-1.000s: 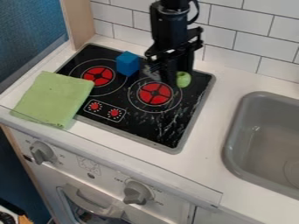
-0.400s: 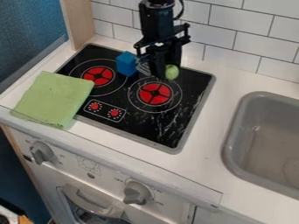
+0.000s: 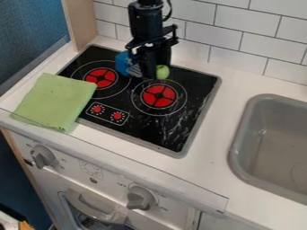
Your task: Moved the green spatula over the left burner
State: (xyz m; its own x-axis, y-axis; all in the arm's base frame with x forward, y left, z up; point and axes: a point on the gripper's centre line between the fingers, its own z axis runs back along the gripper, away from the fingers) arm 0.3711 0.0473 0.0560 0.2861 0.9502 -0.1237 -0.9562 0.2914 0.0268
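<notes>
a green cloth [image 3: 54, 101] is laid at the stove's [image 3: 180, 134] left edge. right of the left burner [image 3: 101, 77], a blue block [image 3: 123, 62] is partly covered by the green spatula [image 3: 162, 72], gripped above the stove's back in the gripper's [image 3: 153, 73] closed fingers. at right, a sink [image 3: 242, 134] is seen.

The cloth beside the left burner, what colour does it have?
The cloth is light green; the camera view shows it best.

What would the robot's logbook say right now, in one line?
gripper: holding spatula | place: near blue block | left burner: spatula not yet over it | cloth: overlaps stove
</notes>
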